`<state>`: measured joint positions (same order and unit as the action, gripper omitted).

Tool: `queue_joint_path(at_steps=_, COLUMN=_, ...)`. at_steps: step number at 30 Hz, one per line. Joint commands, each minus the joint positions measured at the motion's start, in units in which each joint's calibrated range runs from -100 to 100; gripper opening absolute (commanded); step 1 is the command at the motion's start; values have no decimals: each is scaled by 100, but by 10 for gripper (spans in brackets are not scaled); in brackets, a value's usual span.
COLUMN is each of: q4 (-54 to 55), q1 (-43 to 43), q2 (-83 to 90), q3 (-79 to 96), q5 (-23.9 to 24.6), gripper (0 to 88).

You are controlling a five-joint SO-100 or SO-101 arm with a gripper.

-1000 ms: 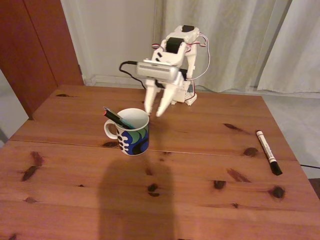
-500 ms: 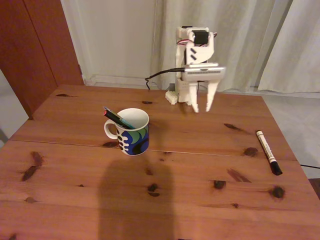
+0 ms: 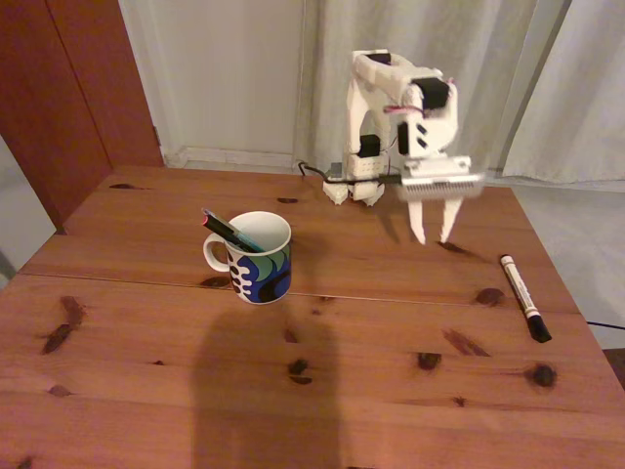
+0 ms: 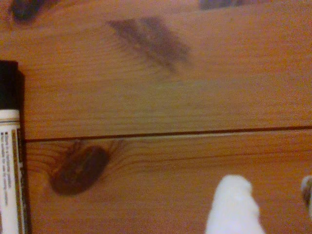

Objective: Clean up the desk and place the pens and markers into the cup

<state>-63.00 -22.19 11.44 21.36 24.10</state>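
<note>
Right of centre in the fixed view, the white claw (image 3: 435, 237) hangs open and empty above the reddish-brown knotty pine tabletop (image 3: 322, 391). The white marker with black cap (image 3: 524, 297) lies at right; the patterned white ceramic mug (image 3: 256, 258), centre-left, holds two pens (image 3: 227, 231).

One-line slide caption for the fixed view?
Open gripper hangs above the desk between the pen-holding cup and the marker.
</note>
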Motion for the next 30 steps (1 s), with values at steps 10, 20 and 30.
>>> queue_joint_path(at_steps=10, q4=-18, q1=-841, q2=-1090, q3=-846, q5=728, gripper=104)
queue_joint_path(at_steps=20, q4=-18, q1=-938, q2=-1148, q3=-531, q5=691, gripper=104)
queue_joint_path(at_steps=30, q4=-18, q1=-962, q2=-1090, q3=46, q5=534, gripper=105)
